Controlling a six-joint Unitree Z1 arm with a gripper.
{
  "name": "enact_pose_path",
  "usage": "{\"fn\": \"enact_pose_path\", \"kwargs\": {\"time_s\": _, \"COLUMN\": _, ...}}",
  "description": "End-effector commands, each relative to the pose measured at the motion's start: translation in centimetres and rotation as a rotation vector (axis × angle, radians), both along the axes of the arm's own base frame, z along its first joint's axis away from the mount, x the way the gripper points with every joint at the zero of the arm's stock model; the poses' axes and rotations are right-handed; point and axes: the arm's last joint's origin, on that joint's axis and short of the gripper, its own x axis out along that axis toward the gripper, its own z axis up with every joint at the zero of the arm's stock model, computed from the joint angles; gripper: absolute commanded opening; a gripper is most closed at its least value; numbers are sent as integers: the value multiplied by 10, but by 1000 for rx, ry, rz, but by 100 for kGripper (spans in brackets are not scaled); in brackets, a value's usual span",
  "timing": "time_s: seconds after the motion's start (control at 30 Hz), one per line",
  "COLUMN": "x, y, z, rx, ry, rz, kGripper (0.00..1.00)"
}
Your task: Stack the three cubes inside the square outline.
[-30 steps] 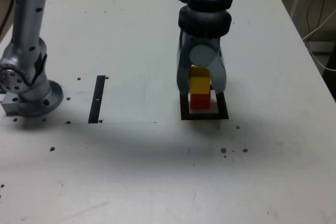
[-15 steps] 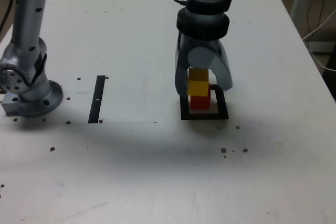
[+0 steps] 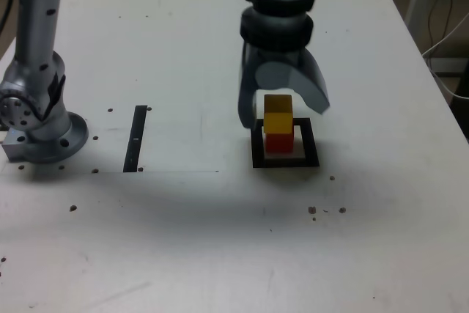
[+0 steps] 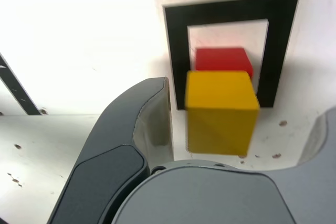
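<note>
Item one, the gripper (image 3: 282, 111): we record it above the stack, jaws spread wide and clear of both flanks of the yellow cube (image 3: 278, 116). A second ago the same jaws were clamped about that cube; they have since parted in stages and the wrist has lifted slightly. We read this as a release just completed.

Item two, the yellow cube: it sits on top of the red cube (image 3: 278, 141), unsupported by anything else. In the wrist view the yellow cube (image 4: 221, 111) shows no contact with either finger, a gap visible on each side. It appears roughly square to the block beneath, with some red showing beyond its far edge.

Item three, the red cube (image 4: 223, 59): it rests on the white centre of the square outline (image 3: 311, 160), inside the black frame and not overlapping it as far as we can tell.

Item four, the green cube: not found in either view; its place cannot be told.

Item five, the table (image 3: 183, 240): also bearing a thin black strip (image 3: 135, 138) and the arm's base (image 3: 40, 126), both well apart from the outline at the exterior view's left.

Assessment: we judge two of three tiers placed. What remains is to fetch the green cube and set it on the yellow. The retreat calls for a straight lift, since a brushing finger could topple the stack.
</note>
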Motion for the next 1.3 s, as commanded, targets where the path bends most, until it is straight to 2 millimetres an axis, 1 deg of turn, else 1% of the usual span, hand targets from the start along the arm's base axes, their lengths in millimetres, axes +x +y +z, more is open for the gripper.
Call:
{"fn": "enact_pose_path", "kwargs": {"time_s": 0.0, "x": -7, "y": 7, "z": 8, "rx": 23, "ry": -17, "rz": 22, "kGripper": 100}}
{"fn": "enact_pose_path", "kwargs": {"time_s": 0.13, "x": -19, "y": 23, "z": 16, "rx": 70, "ry": -25, "rz": 63, "kGripper": 100}}
{"fn": "enact_pose_path", "kwargs": {"time_s": 0.2, "x": -24, "y": 35, "z": 16, "rx": 91, "ry": -20, "rz": 85, "kGripper": 100}}
{"fn": "enact_pose_path", "kwargs": {"time_s": 0.43, "x": -29, "y": 71, "z": 6, "rx": 108, "ry": -17, "rz": 97, "kGripper": 100}}
{"fn": "enact_pose_path", "kwargs": {"time_s": 0.73, "x": -25, "y": 99, "z": -8, "rx": 125, "ry": -2, "rz": 70, "kGripper": 100}}
{"fn": "enact_pose_path", "kwargs": {"time_s": 0.97, "x": -15, "y": 120, "z": -19, "rx": 132, "ry": 21, "rz": 43, "kGripper": 99}}
{"fn": "enact_pose_path", "kwargs": {"time_s": 1.27, "x": 0, "y": 129, "z": -34, "rx": 120, "ry": 46, "rz": 18, "kGripper": 96}}
